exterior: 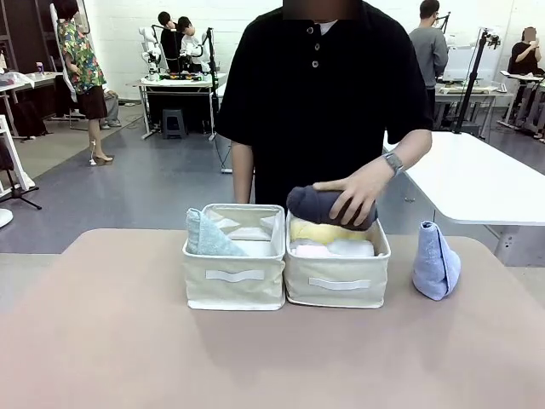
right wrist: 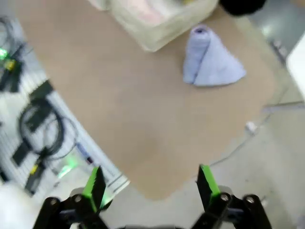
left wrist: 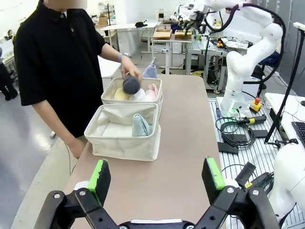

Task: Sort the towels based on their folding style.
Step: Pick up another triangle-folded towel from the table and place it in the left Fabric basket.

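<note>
Two cream fabric bins stand side by side on the table. In the left bin (exterior: 234,281) a pale grey-green cone towel (exterior: 207,236) leans at its left side. The right bin (exterior: 338,285) holds a yellow roll (exterior: 322,232) and a white roll (exterior: 351,248), with a pink roll (left wrist: 152,91) beside them. The person's hand (exterior: 358,189) holds a dark grey roll (exterior: 317,204) just above that bin. A light blue cone towel (exterior: 435,262) stands on the table right of the bins. My left gripper (left wrist: 158,176) is open, well short of the bins. My right gripper (right wrist: 150,183) is open above the table's edge, apart from the blue cone (right wrist: 209,62).
The tan tabletop (exterior: 128,341) spreads wide in front of the bins. The person stands at the far side, behind the bins. A white table (exterior: 477,183) lies behind to the right. Cables and a power strip (right wrist: 33,124) lie on a metal bench off the table's edge.
</note>
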Available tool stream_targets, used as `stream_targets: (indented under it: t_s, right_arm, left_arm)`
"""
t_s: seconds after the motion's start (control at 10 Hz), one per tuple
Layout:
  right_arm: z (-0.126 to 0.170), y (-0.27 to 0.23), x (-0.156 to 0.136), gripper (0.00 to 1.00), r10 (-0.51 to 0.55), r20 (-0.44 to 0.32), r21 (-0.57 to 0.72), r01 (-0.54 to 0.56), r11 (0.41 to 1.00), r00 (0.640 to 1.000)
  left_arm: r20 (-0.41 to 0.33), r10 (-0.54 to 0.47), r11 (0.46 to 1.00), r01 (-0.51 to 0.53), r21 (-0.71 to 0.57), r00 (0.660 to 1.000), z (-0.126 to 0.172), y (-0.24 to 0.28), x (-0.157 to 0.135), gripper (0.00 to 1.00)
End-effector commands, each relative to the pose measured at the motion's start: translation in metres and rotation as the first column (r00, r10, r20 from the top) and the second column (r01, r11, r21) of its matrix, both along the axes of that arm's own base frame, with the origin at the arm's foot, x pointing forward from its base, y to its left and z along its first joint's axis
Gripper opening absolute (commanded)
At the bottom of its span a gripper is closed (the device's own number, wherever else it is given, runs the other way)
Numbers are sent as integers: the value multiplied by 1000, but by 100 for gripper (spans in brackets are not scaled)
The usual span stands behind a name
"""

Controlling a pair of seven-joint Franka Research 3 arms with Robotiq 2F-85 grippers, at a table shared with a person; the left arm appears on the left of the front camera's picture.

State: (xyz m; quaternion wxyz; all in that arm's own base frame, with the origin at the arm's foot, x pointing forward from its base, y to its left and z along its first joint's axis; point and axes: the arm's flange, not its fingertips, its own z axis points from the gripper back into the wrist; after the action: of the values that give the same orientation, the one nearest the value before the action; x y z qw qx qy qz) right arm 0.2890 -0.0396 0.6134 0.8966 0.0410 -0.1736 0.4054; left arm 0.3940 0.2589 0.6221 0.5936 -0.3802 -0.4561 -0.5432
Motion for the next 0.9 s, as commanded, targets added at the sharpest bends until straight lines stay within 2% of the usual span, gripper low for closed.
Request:
stream_targets:
  t_s: [0.0,0.1,0.3,0.4,0.8]
  right_arm:
    - [-9,46,70,100,-119,-104,-94,109,990,987]
    - [-17,61,91,100,-136,-139,-121,119,985,981]
    - [-19,61,98,100,-104,-165,-96,89,991,981]
    - [-38,77,94,100,-114,-107,-111,102,989,988]
    - [-38,77,94,100,-114,-107,-111,102,989,988]
  left_arm:
    - [4,9,1000,-9,9,1000,-1,-2,-3,100]
    - [4,9,1000,-9,9,1000,-1,-2,-3,100]
    - [4,9,1000,-9,9,1000,-1,-2,-3,100]
    - [4,9,1000,-9,9,1000,-1,-2,-3,100]
    - [4,9,1000,-9,9,1000,-1,-2,-3,100]
